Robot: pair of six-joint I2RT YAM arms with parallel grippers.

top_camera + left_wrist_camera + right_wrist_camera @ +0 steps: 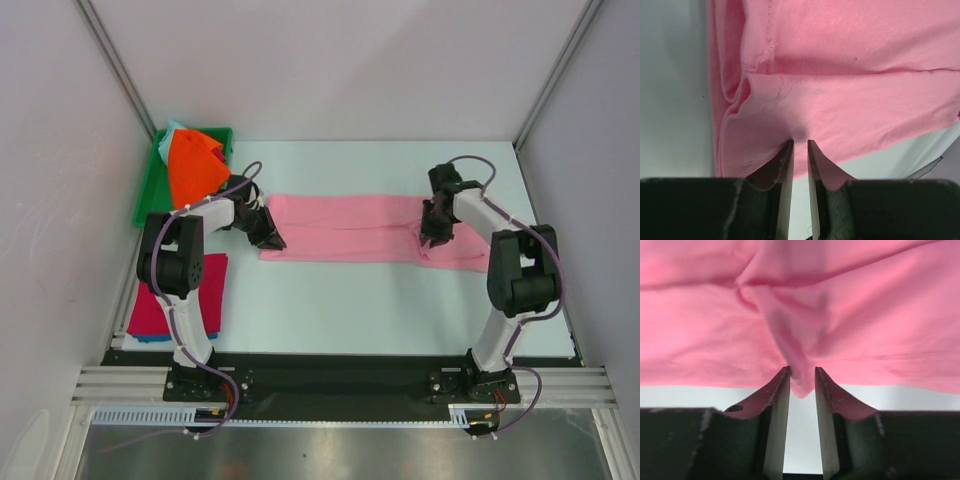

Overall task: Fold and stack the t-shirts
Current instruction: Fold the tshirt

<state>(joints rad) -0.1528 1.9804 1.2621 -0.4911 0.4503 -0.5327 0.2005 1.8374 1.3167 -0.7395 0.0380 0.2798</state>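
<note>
A light pink t-shirt [350, 228], folded into a long strip, lies across the middle of the table. My left gripper [268, 238] is at its left end. In the left wrist view, the narrow jaws [799, 142] stand slightly apart over the shirt near its edge [840, 75], and the cloth lies smooth at the tips. My right gripper [433, 238] is over the strip's right part. Its jaws [802, 370] stand slightly apart around a loose tuck of pink cloth [865, 315] that touches only the left finger.
A green tray [148, 190] at the back left holds a bright orange t-shirt [192, 168] with pale teal cloth [172, 128] behind it. A folded magenta-red t-shirt [160, 305] lies by the left arm's base. Walls close in on both sides.
</note>
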